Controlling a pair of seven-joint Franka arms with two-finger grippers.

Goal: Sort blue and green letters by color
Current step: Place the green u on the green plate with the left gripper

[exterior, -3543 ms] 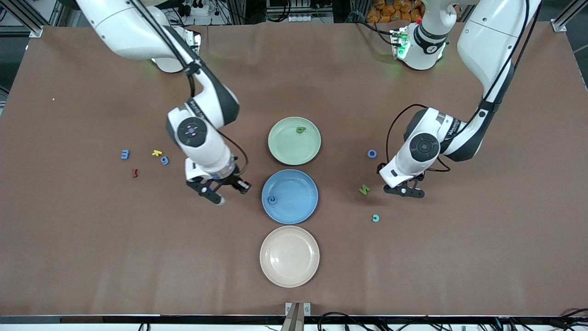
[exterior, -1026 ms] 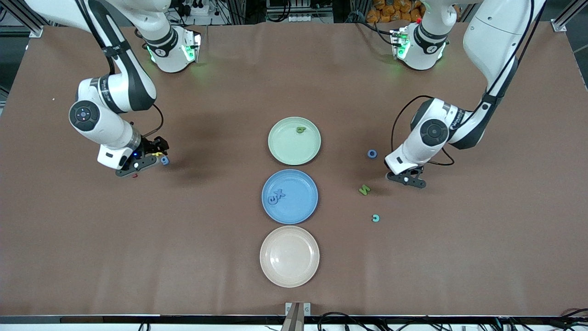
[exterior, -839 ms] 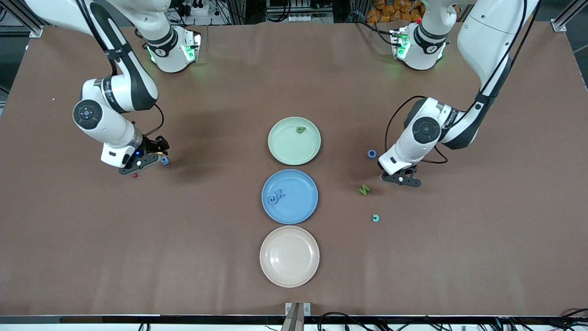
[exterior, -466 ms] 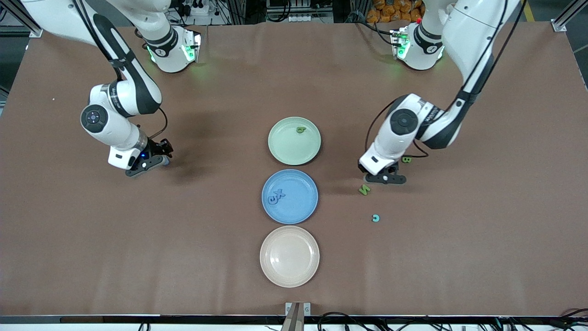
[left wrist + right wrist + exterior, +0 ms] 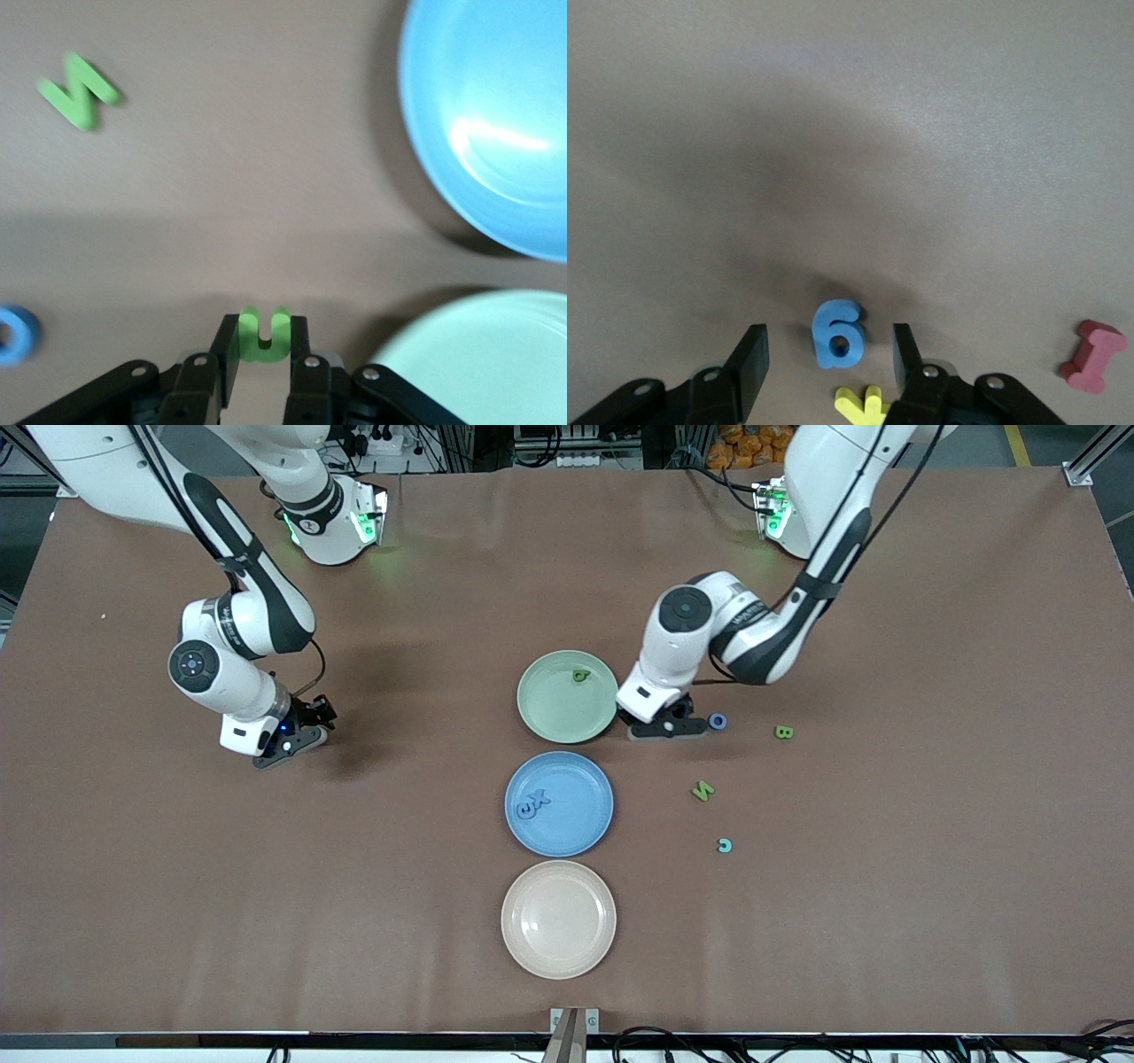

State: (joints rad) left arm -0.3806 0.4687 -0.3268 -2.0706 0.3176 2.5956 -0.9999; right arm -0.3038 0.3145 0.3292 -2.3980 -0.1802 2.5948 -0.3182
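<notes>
My left gripper (image 5: 263,332) is shut on a green U-shaped letter (image 5: 263,336). It hangs just off the green plate's rim (image 5: 532,708), by a blue ring letter (image 5: 718,721). That plate holds one green letter (image 5: 580,676). Two blue letters (image 5: 532,804) lie in the blue plate (image 5: 585,824). My right gripper (image 5: 829,341) is low at the right arm's end of the table. Its open fingers stand either side of a blue 6 (image 5: 837,333), with a gap on each side. A green N (image 5: 702,790) and a green B (image 5: 783,732) lie loose on the table.
A yellow piece (image 5: 864,405) lies right beside the blue 6 and a dark red piece (image 5: 1094,356) a little farther off. A small teal C (image 5: 725,845) lies nearer the front camera than the N. A beige plate (image 5: 532,948) sits nearest the front camera.
The left arm has carried the green letter from beside the N toward the green plate, uncovering the green B. The right gripper's fingers are now closing around the blue 6.
</notes>
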